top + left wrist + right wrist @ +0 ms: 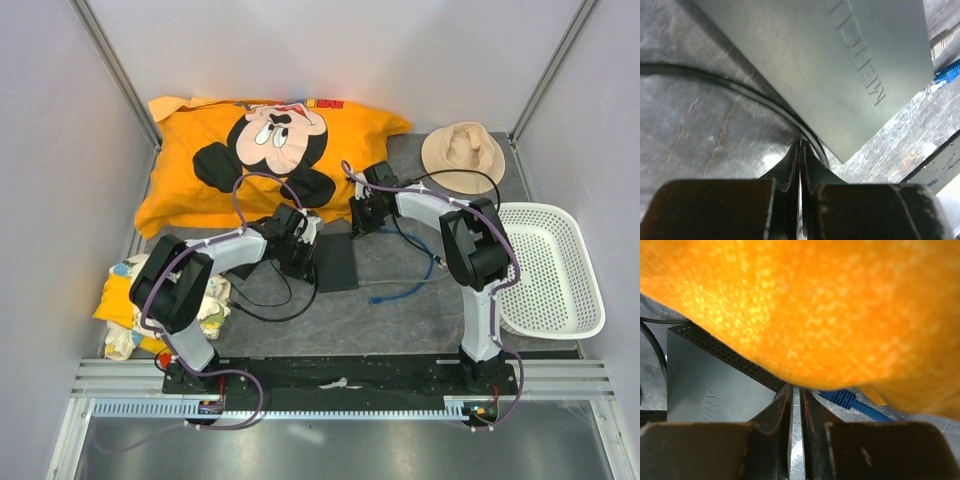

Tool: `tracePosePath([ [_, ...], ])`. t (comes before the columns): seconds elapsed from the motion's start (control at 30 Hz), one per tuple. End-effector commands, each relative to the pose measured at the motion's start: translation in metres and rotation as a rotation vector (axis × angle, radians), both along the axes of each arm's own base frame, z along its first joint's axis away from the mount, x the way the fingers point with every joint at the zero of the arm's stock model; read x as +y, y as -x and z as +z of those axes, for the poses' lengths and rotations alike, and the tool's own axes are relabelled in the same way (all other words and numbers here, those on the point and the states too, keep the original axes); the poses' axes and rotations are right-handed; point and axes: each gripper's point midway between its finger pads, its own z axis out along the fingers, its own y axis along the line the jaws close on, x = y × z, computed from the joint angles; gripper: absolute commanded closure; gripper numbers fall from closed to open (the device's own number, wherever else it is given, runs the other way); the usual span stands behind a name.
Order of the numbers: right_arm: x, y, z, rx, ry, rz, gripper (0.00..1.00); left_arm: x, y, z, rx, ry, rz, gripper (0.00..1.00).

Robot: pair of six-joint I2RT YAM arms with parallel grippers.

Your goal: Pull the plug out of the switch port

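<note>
The switch (pixel 336 262) lay flat on the dark worktop (pixel 400 322), in the middle of the top view between the two arms. The left pincer (pixel 303 256) sat at its left edge. In the left wrist view the left pincer (pixel 801 145) was fully closed, its fingers pressed together at the switch's (pixel 840 65) near corner. A black cable (pixel 715 80) curved along the switch's edge and passed right at the tips; whether it was pinched could not be told.

The right pincer (pixel 363 218) was at the upper right of the switch, by the hem of the orange shirt (pixel 200 120). In the right wrist view the shirt (pixel 815 305) filled the upper frame but left the tips in view. The right pincer (pixel 796 389) was nearly closed, with only a thin slit between its fingers and nothing seen in it. The switch (pixel 705 380) was at lower left, its perforated edge running under the cloth. A blue plug (pixel 842 397) lay just right of the fingers. Whether it sat in a port could not be told. In the top view, a blue cable (pixel 405 290) trailed on the worktop right of the switch.
</note>
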Motion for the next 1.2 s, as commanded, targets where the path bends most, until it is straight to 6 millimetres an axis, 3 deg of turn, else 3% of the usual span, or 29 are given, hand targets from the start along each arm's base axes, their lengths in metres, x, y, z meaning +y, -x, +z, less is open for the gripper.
tracePosePath([
  [0.0, -0.011, -0.007, 0.031, -0.070, 0.021, 0.017, 0.79, 0.022, -0.019, 0.026, -0.118, -0.057, 0.036, 0.98],
  [0.03, -0.020, -0.011, 0.045, -0.093, 0.005, 0.006, 0.76, 0.026, -0.021, 0.030, -0.123, -0.058, 0.045, 0.98],
  [0.13, -0.040, -0.010, 0.061, -0.086, -0.059, -0.004, 0.64, 0.035, -0.021, 0.040, -0.118, -0.061, 0.059, 0.98],
  [0.27, -0.032, 0.020, 0.071, -0.010, -0.255, 0.186, 0.49, 0.019, -0.018, 0.049, -0.118, 0.033, -0.012, 0.98],
  [0.4, -0.027, 0.066, 0.061, 0.166, -0.358, 0.299, 0.40, -0.021, -0.015, 0.066, -0.084, 0.221, -0.110, 0.98],
  [0.6, -0.032, 0.101, 0.038, 0.302, -0.391, 0.399, 0.36, -0.060, -0.018, 0.073, -0.120, 0.346, -0.240, 0.98],
  [0.77, -0.038, 0.124, 0.016, 0.429, -0.409, 0.431, 0.38, -0.061, -0.019, 0.051, -0.075, 0.288, -0.226, 0.98],
  [0.97, -0.042, 0.133, 0.002, 0.467, -0.409, 0.438, 0.42, -0.034, -0.020, -0.009, -0.061, 0.042, -0.192, 0.98],
  [1.17, -0.043, 0.140, -0.013, 0.510, -0.397, 0.413, 0.46, -0.024, -0.011, -0.029, -0.026, -0.009, -0.163, 0.98],
])
